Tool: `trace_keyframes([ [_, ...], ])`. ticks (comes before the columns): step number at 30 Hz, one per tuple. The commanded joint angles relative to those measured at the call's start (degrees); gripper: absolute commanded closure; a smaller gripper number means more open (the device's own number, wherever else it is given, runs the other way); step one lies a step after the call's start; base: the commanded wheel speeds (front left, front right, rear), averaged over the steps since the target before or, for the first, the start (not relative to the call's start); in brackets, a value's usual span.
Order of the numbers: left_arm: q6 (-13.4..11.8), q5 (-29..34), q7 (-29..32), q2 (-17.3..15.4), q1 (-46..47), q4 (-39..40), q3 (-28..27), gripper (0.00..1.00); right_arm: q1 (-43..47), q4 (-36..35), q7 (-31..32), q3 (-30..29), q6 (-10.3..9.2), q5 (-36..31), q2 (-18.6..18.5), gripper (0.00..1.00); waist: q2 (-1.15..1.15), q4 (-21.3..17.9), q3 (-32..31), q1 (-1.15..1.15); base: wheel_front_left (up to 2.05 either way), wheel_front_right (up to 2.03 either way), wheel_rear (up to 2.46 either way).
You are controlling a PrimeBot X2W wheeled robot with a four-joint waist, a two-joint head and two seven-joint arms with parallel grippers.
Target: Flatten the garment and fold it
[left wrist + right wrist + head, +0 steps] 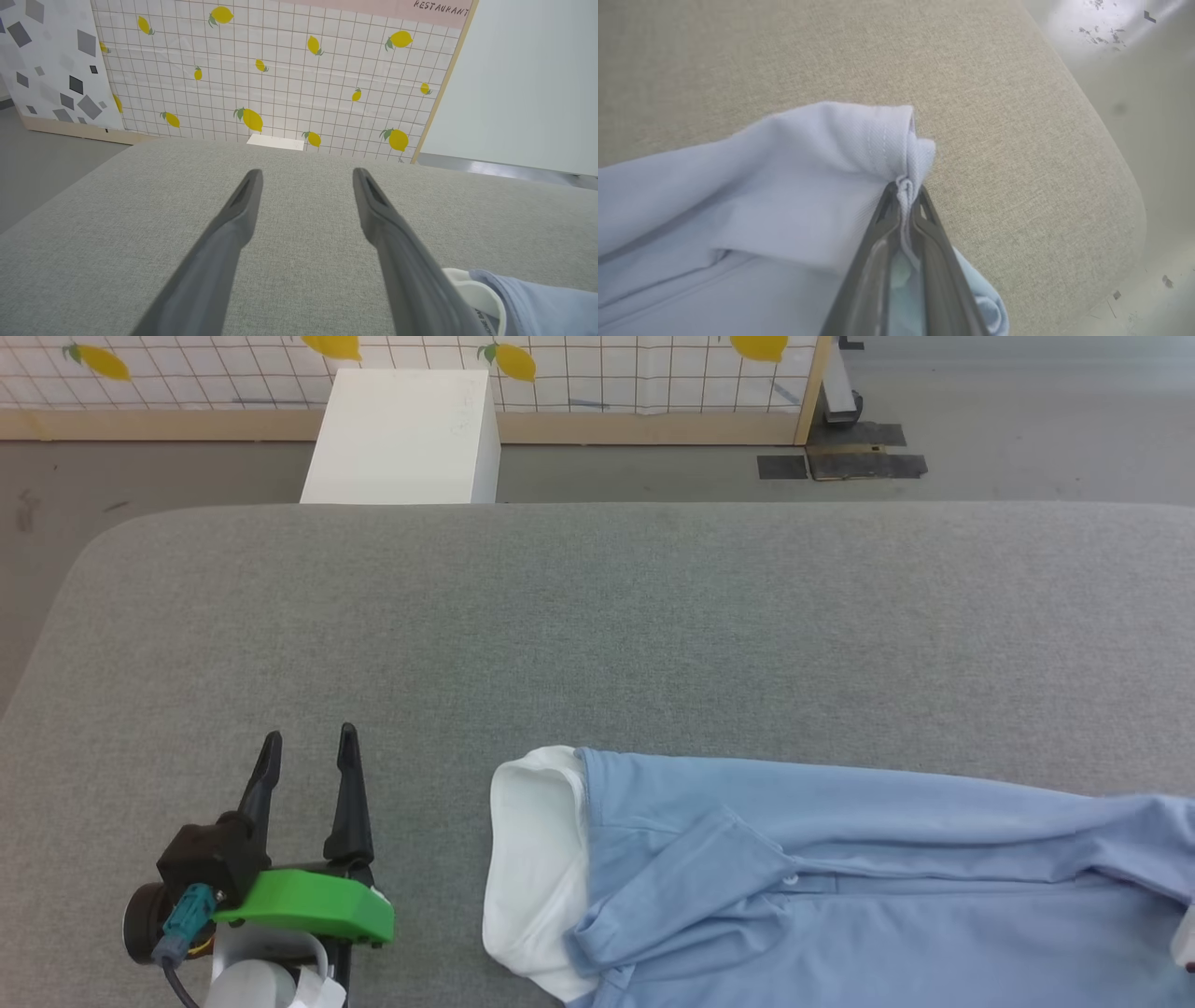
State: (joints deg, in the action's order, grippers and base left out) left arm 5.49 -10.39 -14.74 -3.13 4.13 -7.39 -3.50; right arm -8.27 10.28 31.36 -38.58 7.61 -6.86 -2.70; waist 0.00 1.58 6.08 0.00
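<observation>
The garment [840, 877], a light blue polo shirt with a white collar [532, 859], lies on the grey padded table [597, 635] at the lower right, collar toward the left, its buttoned placket running rightward. My left gripper [308, 742] stands open over bare table, left of the collar, holding nothing. Its open fingers [243, 205] show in the left wrist view, with the collar [472, 294] at the lower right. In the right wrist view my right gripper [903, 186] is shut on a bunched hem edge of the garment [808, 186], pinching the cloth near the table's rounded corner.
A white box [401, 434] stands on the floor beyond the table's far edge, in front of a lemon-patterned tiled panel [597, 364]. The table's left corner curves off at the left. Dark mats [845, 453] lie on the floor at the back right.
</observation>
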Motion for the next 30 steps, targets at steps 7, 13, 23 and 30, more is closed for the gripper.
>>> trace_keyframes([
  [7, 0.41, -0.10, -0.26, 0.24, -0.38, -0.62, -0.14, 0.00, 4.91, -13.76, 7.09, 12.72, -0.12, 6.44, -0.18, 1.00, 0.00, 0.20, -0.71, 0.00, 0.00, 0.00, 0.00],
  [13, 0.50, -0.21, -0.26, 0.24, -0.14, -0.76, 0.13, 0.00, 8.62, -30.93, 14.73, 29.58, -0.12, 8.97, -0.56, 1.00, 0.00, 0.39, -0.64, 0.00, 0.00, 0.00, 0.00],
  [23, 0.58, -0.35, -0.26, 0.25, 2.39, -0.99, 1.60, 0.00, -4.21, -26.39, 15.52, 62.98, -0.12, 10.26, -3.24, 1.00, 0.00, 2.14, 1.98, 0.00, 0.00, 0.00, 0.00],
  [30, 0.50, -0.84, -0.26, 0.25, 3.90, -1.36, 3.04, 0.00, -12.31, -11.58, 10.94, 72.52, -0.12, 10.81, -1.18, 1.00, 0.00, 4.10, 3.65, 0.00, 0.00, 0.00, 0.00],
])
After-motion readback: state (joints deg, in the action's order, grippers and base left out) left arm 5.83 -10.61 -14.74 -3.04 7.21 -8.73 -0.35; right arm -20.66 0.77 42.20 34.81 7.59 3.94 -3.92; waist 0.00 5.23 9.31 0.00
